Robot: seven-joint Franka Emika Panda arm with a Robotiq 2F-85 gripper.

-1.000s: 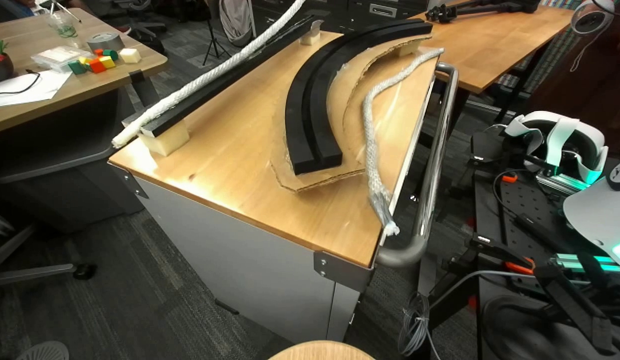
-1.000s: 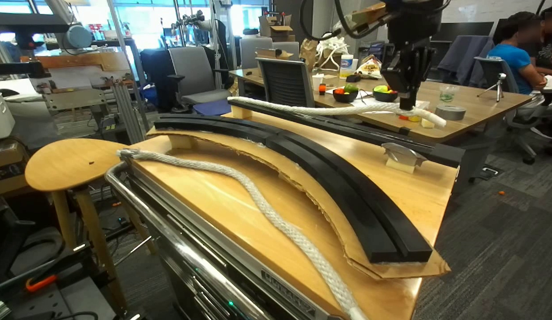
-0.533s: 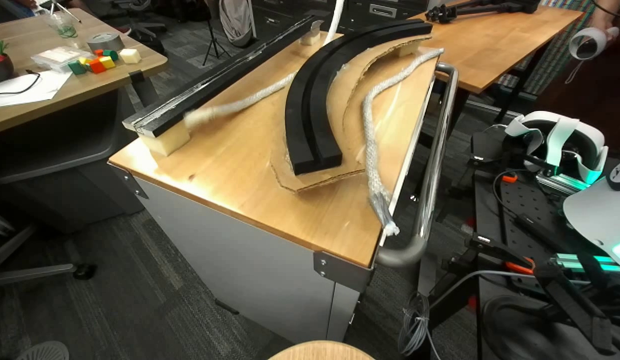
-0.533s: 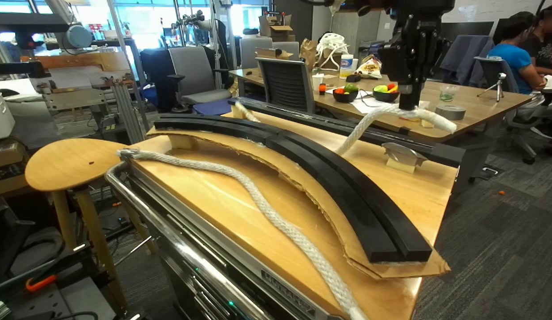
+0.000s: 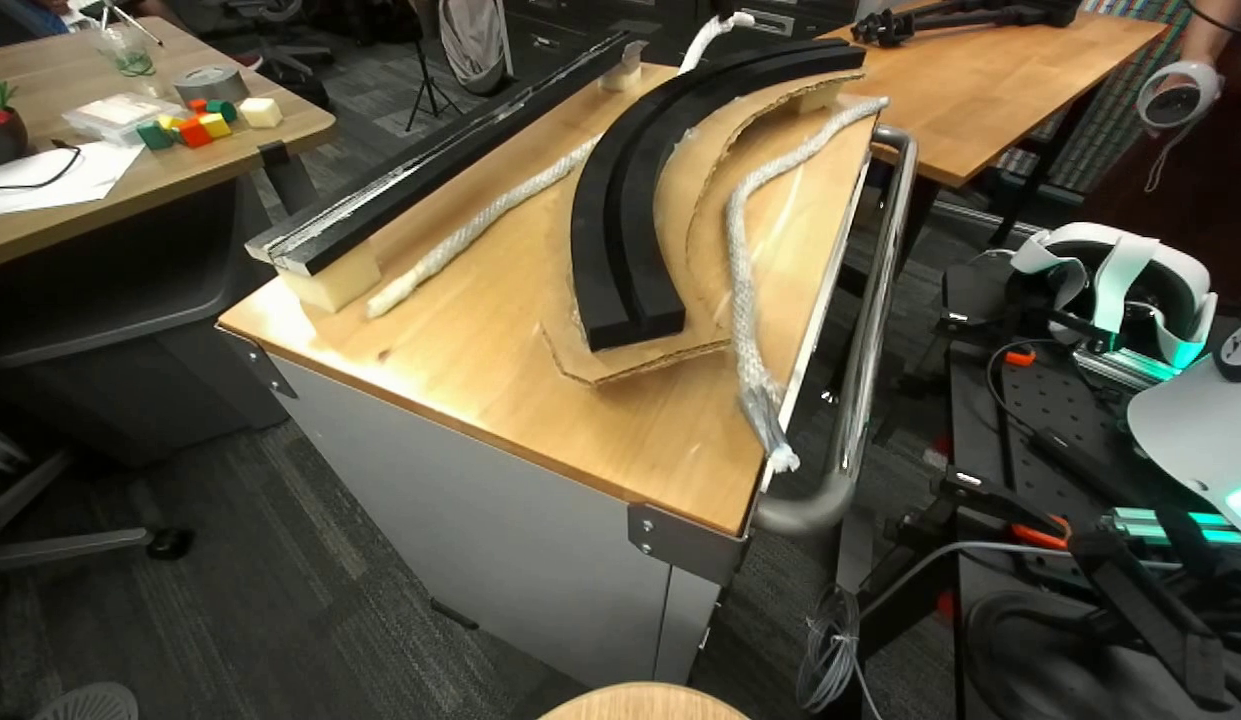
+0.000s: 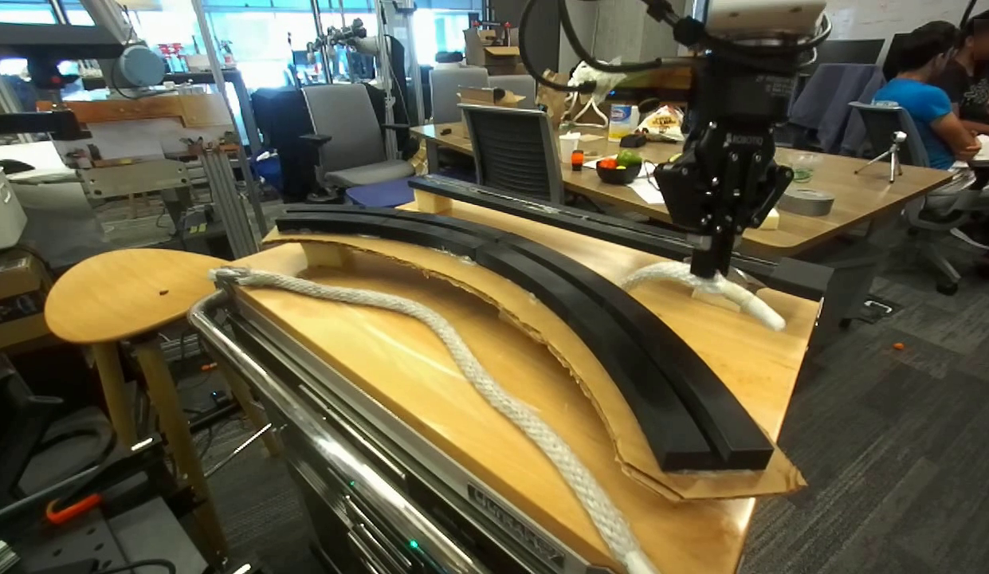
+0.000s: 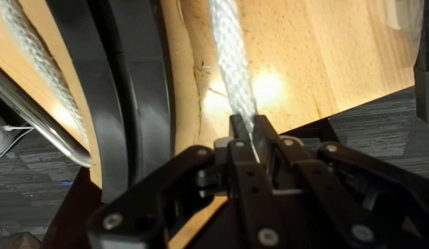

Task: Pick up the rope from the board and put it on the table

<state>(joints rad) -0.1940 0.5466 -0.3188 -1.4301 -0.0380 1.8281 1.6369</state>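
Note:
A white rope [image 5: 490, 215] lies partly on the wooden tabletop [image 5: 460, 340], between a straight black board [image 5: 430, 150] and a curved black board [image 5: 610, 220]. In an exterior view my gripper [image 6: 711, 271] is shut on this rope [image 6: 661, 273] close to one end. That end tips downward past the fingers, above the tabletop near its corner. In the wrist view the rope [image 7: 231, 52] runs from between the fingertips [image 7: 248, 122] away over the wood. The curved board hides part of the rope in both exterior views.
A second, greyish rope [image 6: 478, 375] lies along the tabletop's edge beside the metal handle bar [image 6: 303, 406]. The curved board sits on cardboard [image 6: 645, 478]. A clear plastic piece [image 6: 721, 279] on a block stands by the straight board, just behind the gripper. A wooden stool [image 6: 135, 295] stands nearby.
The rope has come off the straight board, and its far end has dropped onto the tabletop. My gripper, still holding the near end, has moved down and away from that board toward the curved one.

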